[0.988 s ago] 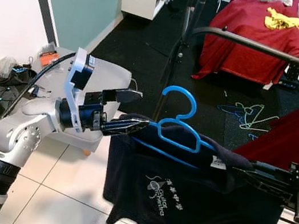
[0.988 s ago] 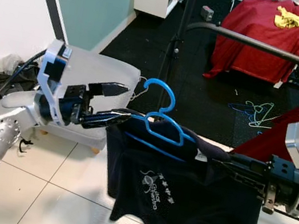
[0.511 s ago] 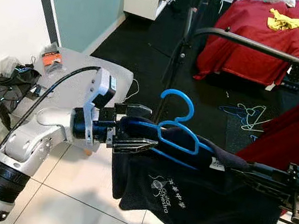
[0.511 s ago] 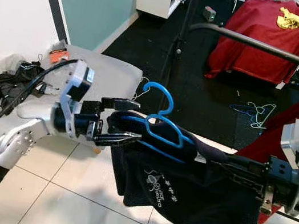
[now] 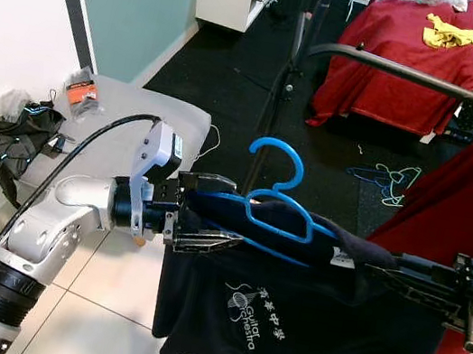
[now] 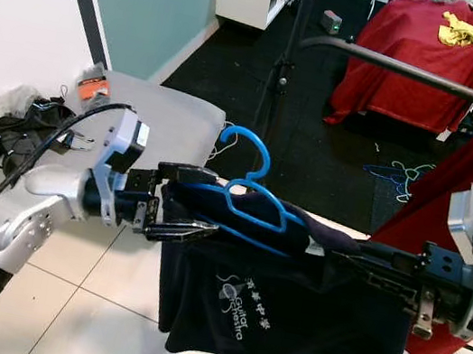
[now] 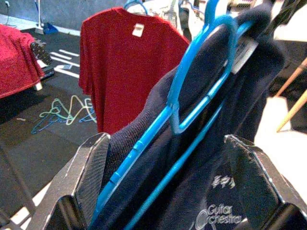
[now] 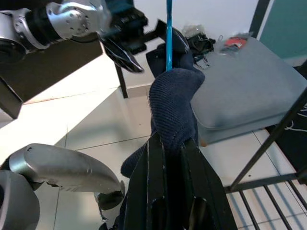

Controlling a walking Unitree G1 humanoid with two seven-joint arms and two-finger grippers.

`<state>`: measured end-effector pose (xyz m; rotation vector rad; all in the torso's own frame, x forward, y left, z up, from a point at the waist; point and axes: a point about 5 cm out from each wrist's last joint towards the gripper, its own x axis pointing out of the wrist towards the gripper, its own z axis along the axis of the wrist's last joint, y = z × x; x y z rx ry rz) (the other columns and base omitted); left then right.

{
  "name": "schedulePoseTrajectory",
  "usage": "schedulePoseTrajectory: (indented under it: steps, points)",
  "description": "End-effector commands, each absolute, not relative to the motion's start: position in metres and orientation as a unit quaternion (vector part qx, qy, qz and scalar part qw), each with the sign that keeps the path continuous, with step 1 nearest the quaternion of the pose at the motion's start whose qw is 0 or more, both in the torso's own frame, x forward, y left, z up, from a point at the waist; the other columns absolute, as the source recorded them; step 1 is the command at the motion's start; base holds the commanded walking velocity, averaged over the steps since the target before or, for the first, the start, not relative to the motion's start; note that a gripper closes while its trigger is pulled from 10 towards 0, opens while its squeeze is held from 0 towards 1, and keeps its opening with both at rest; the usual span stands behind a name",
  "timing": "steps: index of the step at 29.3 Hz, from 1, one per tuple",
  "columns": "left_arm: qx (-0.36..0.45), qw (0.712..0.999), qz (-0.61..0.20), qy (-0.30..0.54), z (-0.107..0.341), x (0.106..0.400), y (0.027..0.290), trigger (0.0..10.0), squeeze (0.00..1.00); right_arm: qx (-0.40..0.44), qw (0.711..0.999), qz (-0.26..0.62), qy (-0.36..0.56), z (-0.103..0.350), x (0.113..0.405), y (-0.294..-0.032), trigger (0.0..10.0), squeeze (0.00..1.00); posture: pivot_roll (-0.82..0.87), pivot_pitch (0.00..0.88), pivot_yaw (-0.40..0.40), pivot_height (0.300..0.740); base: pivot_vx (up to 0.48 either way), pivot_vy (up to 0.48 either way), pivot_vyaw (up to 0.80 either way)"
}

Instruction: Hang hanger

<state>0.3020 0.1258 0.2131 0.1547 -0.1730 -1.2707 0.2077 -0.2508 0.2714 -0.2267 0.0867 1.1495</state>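
A blue plastic hanger point(image 5: 278, 214) carries a dark navy shirt point(image 5: 302, 326) with light print on its chest. It hangs in the air between my two arms, hook point(image 5: 278, 159) up. My left gripper point(image 5: 232, 211) is open, its two fingers point(image 7: 91, 177) standing either side of the shirt's left shoulder and the hanger's arm point(image 7: 192, 96). My right gripper point(image 5: 377, 272) is shut on the right shoulder, the navy cloth point(image 8: 173, 96) bunched between its fingers. The dark clothes rail point(image 5: 419, 78) runs across behind and above the hanger.
A red shirt point(image 5: 471, 200) hangs from the rail at the right. A grey padded stool point(image 5: 119, 115) stands behind my left arm, with a black bag point(image 5: 4, 145) beside the wall. Loose hangers point(image 5: 387, 178) lie on the dark floor, near a red-draped piece point(image 5: 404, 60).
My left gripper has turned and moved in along the shirt's left shoulder, now straddling it. The shirt has swung down to hang straighter. The right gripper keeps its hold.
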Motion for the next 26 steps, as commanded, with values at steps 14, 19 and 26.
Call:
schedulePoseTrajectory:
  steps: [14,19,26]
  points:
    - [0.143,0.806,-0.573,-0.036,0.188,0.309,0.126,0.0,0.00,-0.111,0.815,0.568,-0.004,0.288,0.200,-0.243,0.0,0.00,0.00,0.167,0.010,0.740,0.000,0.000,0.00]
    - [0.157,0.806,-0.569,-0.032,0.184,0.311,0.128,0.0,0.00,-0.110,0.815,0.569,-0.008,0.291,0.199,-0.244,0.0,0.00,0.00,0.171,0.011,0.740,0.000,0.000,0.00]
    - [0.160,0.810,-0.563,-0.035,0.185,0.313,0.132,0.0,0.00,-0.108,0.816,0.568,-0.007,0.290,0.199,-0.244,0.0,0.00,0.00,0.171,0.009,0.740,0.000,0.000,0.00]
